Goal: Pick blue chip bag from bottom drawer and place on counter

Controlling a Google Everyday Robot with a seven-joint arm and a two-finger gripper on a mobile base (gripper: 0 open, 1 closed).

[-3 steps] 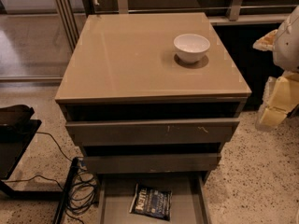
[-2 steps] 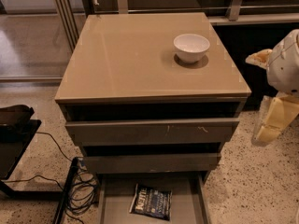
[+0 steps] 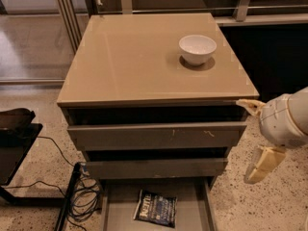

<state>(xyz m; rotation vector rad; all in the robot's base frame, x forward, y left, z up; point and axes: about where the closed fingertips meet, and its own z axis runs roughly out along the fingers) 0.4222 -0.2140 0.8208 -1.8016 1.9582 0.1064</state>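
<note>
gripper (image 3: 245,141) hangs right of the counter (image 3: 144,57), fingers (image 3: 263,161) spread wide, empty.

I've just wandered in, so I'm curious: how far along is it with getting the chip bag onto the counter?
Early. Done: the bottom drawer stands open. In hand: nothing; the tool hangs open and empty right of the cabinet, while the blue chip bag lies in the drawer. Left: grasp it, lift it and set it on the counter.
</note>
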